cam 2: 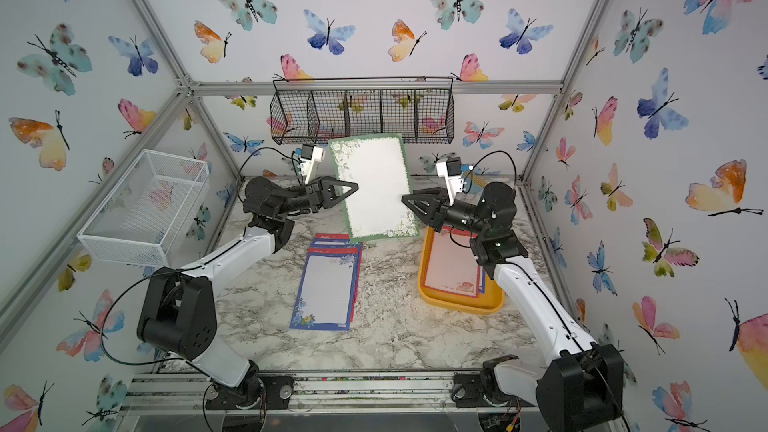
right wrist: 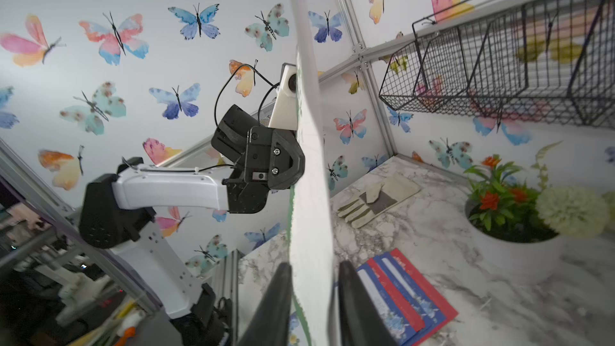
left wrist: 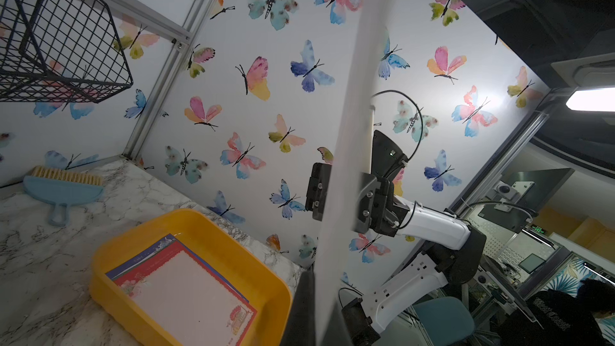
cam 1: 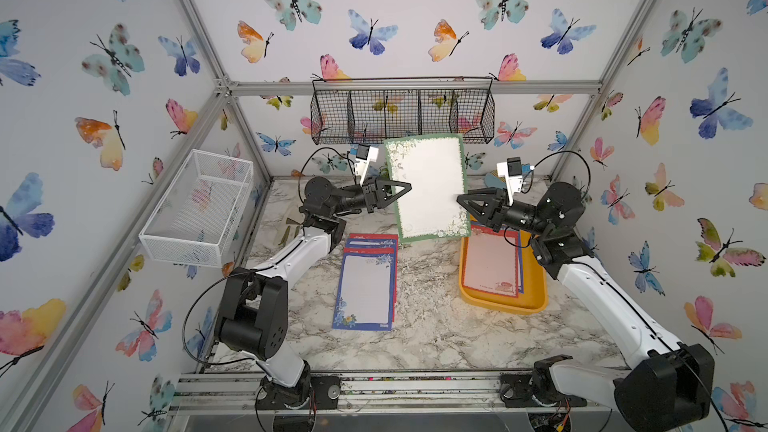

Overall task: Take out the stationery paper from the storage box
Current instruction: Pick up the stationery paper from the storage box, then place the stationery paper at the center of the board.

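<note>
Marble-veined tabletop point(cam 1: 436, 338) fills a cell with butterfly-papered walls. Nearest the camera head, below the left gripper point(cam 1: 406, 189) and toward the front, a fanned pile of stationery paper point(cam 1: 365, 292) lies flat on the marble. A blue-bordered sheet is on top, with red and blue edges showing at its far end.

Beneath the right gripper point(cam 1: 460, 200) and its wrist stands the yellow-orange storage box point(cam 1: 536, 299). More sheets lie flat inside it, a red-bordered sheet point(cam 1: 492, 263) uppermost with a blue edge peeping out beside it.

Higher up, between the two grippers, a green-bordered sheet point(cam 1: 430, 184) hangs in the air on end. Its face is turned toward the camera head, and it is clear of both box and pile. The left gripper is clamped on one long edge, jaws closed on the paper. The right gripper meets the opposite long edge, nearer the lower corner. In the right wrist view its fingers point(right wrist: 276, 297) stand apart, one on each side of the sheet, with a gap showing, so they are not pinching it.

Behind the right gripper a blue dustpan with brush point(left wrist: 63, 191) lies on the marble. Behind the left gripper are a glove point(right wrist: 376, 199) and a white pot of flowers point(right wrist: 519, 247).

Farther back, a black wire basket point(cam 1: 403, 114) hangs on the rear wall above the sheet's top edge. A white mesh basket point(cam 1: 199, 205) hangs on the side wall, outward of the left gripper.
</note>
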